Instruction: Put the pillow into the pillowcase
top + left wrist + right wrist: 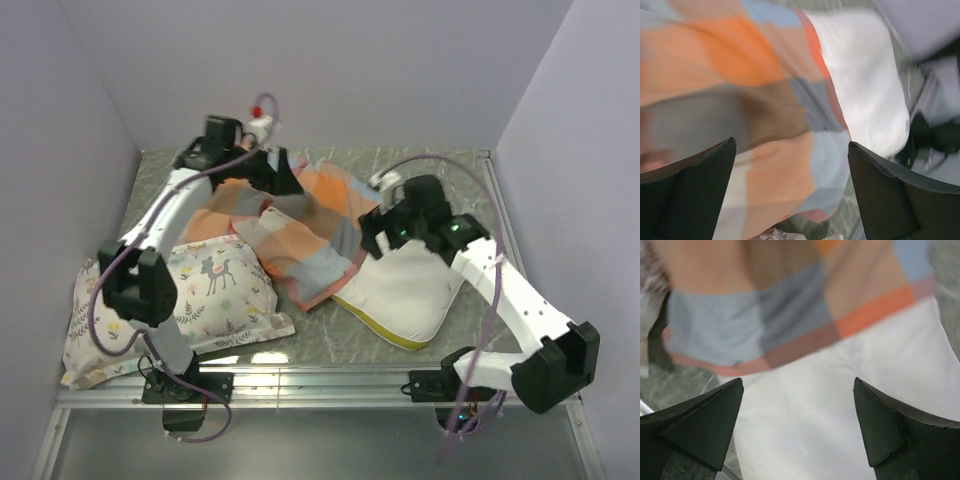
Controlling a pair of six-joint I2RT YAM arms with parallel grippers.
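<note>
Overhead view of a table (330,345). The pillow (410,290) lies right of centre. Its left side is covered by the edge of the checked pillowcase (300,235), and its yellow-banded near end sticks out bare. The right gripper (799,382) hovers over that edge, jaws wide and holding nothing, likely placed to draw the cloth farther on. The left gripper (791,145), equally wide and empty, hangs above the case's far part, probably to anchor it. A deer-print pillow (190,300) lies at the left.

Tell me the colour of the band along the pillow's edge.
Yellow. The band runs along the near edge of the pillow, clearest in the top view.
</note>
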